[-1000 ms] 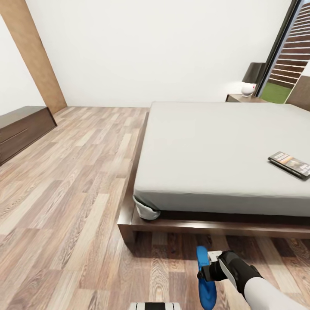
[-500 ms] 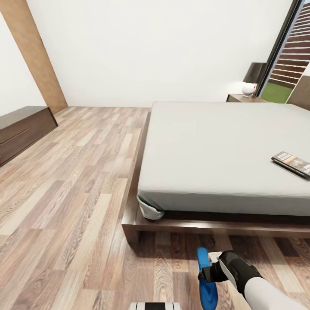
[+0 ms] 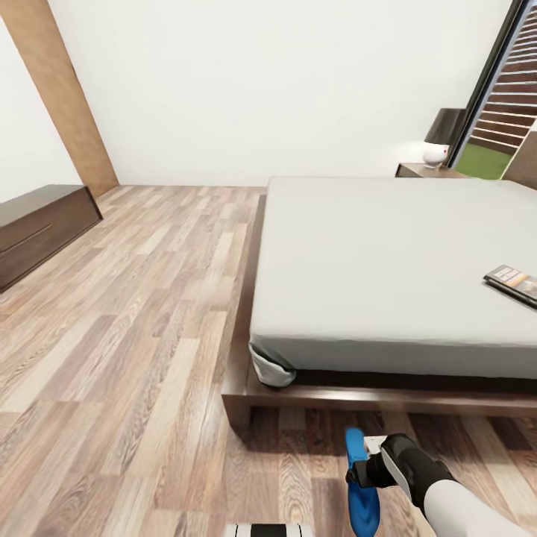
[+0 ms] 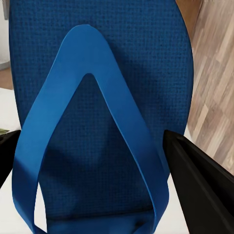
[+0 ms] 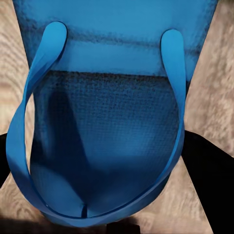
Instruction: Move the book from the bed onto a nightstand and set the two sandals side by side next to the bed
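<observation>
**Both sandals gripped, neither yet set down**

Gripped one bright blue sandal in each pincer. Held the right-hand sandal [image 3: 362, 488] low over the wooden floor [image 3: 134, 358] in the right gripper [image 3: 368, 472], just off the near corner of the bed [image 3: 388, 253] and lengthwise toward its frame. Had the dark fingers [image 5: 210, 168] closed against both edges of the sole, straps facing the right wrist camera, bare boards behind.

Clasped the left-hand sandal [image 4: 100, 92] the same way in the left gripper [image 4: 97, 175], with a dark finger [image 4: 204, 187] on either side of the sole and the gap no wider than the sandal itself.

Left the book [image 3: 514, 283] flat on the mattress near the bed's right edge, well apart from both arms. Showed the nightstand [image 3: 426, 171] beyond the far corner of the bed, bearing a dark-shaded lamp [image 3: 445, 125] and a small white object [image 3: 434, 154]. Kept the long dark cabinet [image 3: 41, 227] against the left wall, out of the way.

Judged the sandal step to be in hand, with the book untouched. Called next for lowering both soles flat onto the floor just beside the frame, parallel and close together, then parting each pincer without nudging the pair askew. Required afterwards a reach across the mattress for the book.
</observation>
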Available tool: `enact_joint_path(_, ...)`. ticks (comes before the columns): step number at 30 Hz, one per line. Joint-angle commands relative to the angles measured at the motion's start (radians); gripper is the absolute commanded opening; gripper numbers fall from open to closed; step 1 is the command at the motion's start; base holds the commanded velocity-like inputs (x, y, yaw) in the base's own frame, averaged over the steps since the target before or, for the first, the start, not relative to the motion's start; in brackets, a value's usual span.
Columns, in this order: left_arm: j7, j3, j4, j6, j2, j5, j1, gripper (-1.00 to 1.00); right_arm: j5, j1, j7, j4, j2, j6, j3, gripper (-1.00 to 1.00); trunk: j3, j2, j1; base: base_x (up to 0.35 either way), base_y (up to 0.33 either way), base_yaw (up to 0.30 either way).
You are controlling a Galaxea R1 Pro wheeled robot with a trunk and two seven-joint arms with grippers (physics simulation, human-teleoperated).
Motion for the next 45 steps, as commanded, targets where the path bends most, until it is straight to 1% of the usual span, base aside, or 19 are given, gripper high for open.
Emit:
enact_joint_path(1,0.0,0.002,-0.001,-0.006,0.0,0.004,0.0,-1.0,0.008,0.0,0.006,-0.002,-0.001,0.005,0.001,-1.0,-0.001,0.0,0.0,0.138,0.161,0.0)
enact_joint_path(23,0.001,0.001,-0.001,-0.005,0.0,0.004,0.0,-1.0,0.009,0.0,0.002,-0.001,-0.001,0.005,-0.003,-1.0,-0.001,0.0,0.0,0.054,0.071,0.0)
enact_joint_path(39,0.006,0.0,-0.002,-0.007,0.0,0.004,0.0,-1.0,0.009,0.0,0.003,-0.001,-0.008,0.005,-0.003,-1.0,-0.001,0.0,0.0,0.007,0.009,0.0)
enact_joint_path(45,0.006,0.001,-0.001,-0.007,0.0,0.004,0.0,-1.0,0.009,0.0,0.004,-0.001,-0.008,0.005,-0.003,-1.0,-0.024,-0.002,0.003,0.0,0.0,0.0)
